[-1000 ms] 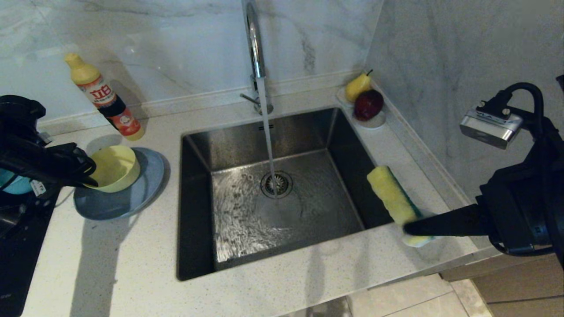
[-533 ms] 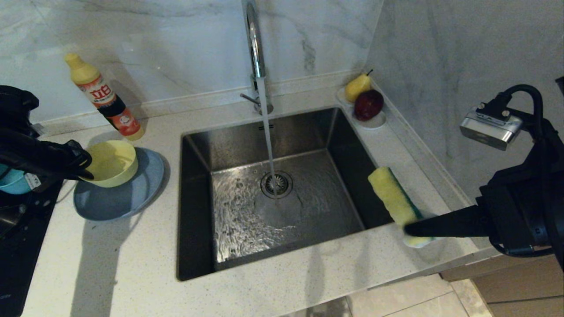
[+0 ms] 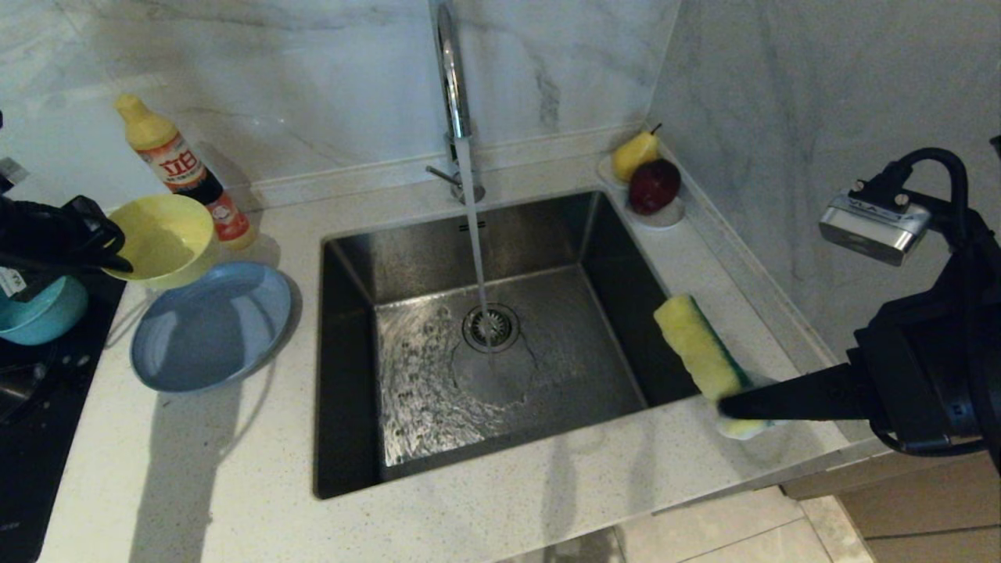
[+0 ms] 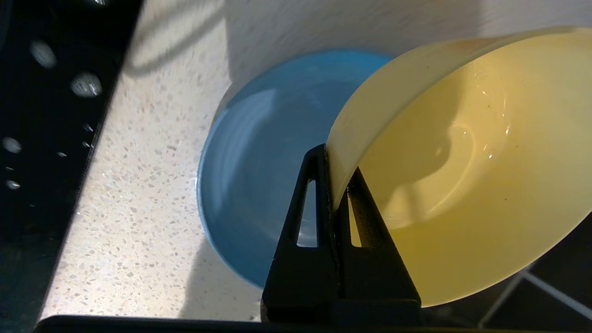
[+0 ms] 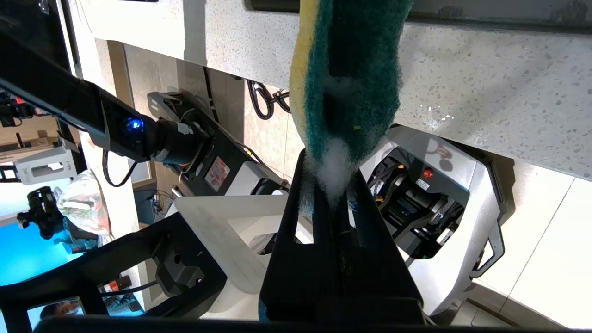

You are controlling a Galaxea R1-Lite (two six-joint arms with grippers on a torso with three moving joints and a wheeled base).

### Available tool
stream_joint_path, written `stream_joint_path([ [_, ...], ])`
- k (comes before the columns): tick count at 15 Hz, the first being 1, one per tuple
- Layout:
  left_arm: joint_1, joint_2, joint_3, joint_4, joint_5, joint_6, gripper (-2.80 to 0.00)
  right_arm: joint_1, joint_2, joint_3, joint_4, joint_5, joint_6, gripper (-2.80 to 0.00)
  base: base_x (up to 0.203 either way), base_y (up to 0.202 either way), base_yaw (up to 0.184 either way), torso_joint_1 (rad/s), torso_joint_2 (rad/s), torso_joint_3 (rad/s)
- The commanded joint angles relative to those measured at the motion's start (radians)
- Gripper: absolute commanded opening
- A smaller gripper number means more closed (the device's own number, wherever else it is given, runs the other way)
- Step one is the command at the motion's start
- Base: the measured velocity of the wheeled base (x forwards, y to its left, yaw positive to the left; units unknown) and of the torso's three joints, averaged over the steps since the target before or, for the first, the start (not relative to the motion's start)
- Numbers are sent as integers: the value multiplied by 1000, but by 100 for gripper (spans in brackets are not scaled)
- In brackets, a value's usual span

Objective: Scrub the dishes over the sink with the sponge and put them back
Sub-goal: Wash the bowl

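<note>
My left gripper [image 3: 117,256] [image 4: 334,182] is shut on the rim of the yellow bowl [image 3: 163,238] [image 4: 462,175]. It holds the bowl tilted in the air, above the counter left of the sink [image 3: 547,234]. The grey-blue plate [image 3: 211,324] [image 4: 259,162] lies bare on the counter below. A teal bowl [image 3: 39,314] sits at the far left, partly behind my left arm. My right gripper [image 3: 731,407] [image 5: 330,185] is shut on the sponge [image 3: 698,353] [image 5: 351,78] and holds it over the sink's right rim. Water runs from the tap [image 3: 452,78] onto the drain [image 3: 490,327].
A detergent bottle [image 3: 184,172] stands behind the yellow bowl. A white saucer with a pear and an apple [image 3: 649,184] sits at the sink's back right corner. A black hob [image 3: 39,453] takes the counter's left edge. A marble wall rises on the right.
My left gripper has lifted the yellow bowl off the plate, up and toward the back left. The plate now lies uncovered. The right arm and sponge have not moved.
</note>
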Motion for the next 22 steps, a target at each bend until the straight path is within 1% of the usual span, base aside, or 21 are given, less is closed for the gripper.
stream_joint_path([
  [1, -44, -74, 0, 1, -1, -3, -280, 0, 6, 0, 1, 2, 2, -280, 0, 0, 0, 0, 0, 0],
  [3, -126, -92, 0, 1, 6, -5, -280, 1, 7, -1, -8, 2, 2, -280, 0, 0, 0, 0, 0, 0],
  [4, -167, -94, 0, 0, 32, -6, -280, 0, 6, -4, -8, 2, 2, -280, 0, 0, 0, 0, 0, 0],
  [6, -263, -81, 1, 2, 111, -13, -280, 0, 5, -3, -8, 2, 2, -280, 0, 0, 0, 0, 0, 0],
  [7, -308, -72, 1, 2, 133, -27, -280, 0, 6, -2, -9, 2, 2, -280, 0, 0, 0, 0, 0, 0],
  [10, -458, -45, 5, 4, 166, -59, -280, 0, 6, 0, -9, 1, 2, -280, 0, 0, 0, 0, 0, 0],
  [12, -557, -8, 6, 4, 200, -95, -280, 0, 6, 2, -9, 1, 1, -280, 0, 0, 0, 0, 0, 0],
  [14, -642, 37, 5, 3, 227, -143, -280, 0, 3, 5, -9, 1, 1, -280, 0, 0, 0, 0, 0, 0],
  [16, -702, 80, 5, 6, 232, -199, -280, 0, 1, 6, -9, 1, -11, -280, 0, 0, 0, 0, 0, 0],
  [18, -747, 124, 5, 9, 233, -247, -280, 0, 0, 9, -8, 1, -21, -280, 0, 0, 0, 0, 0, 0],
  [20, -773, 154, 5, 8, 233, -287, -280, 0, -6, 12, -8, 1, -21, -280, 0, 0, 0, 0, 0, 0],
  [22, -785, 171, 5, 2, 231, -304, -280, -2, -8, 23, -9, 1, -30, -280, 0, 0, 0, 0, 0, 0],
])
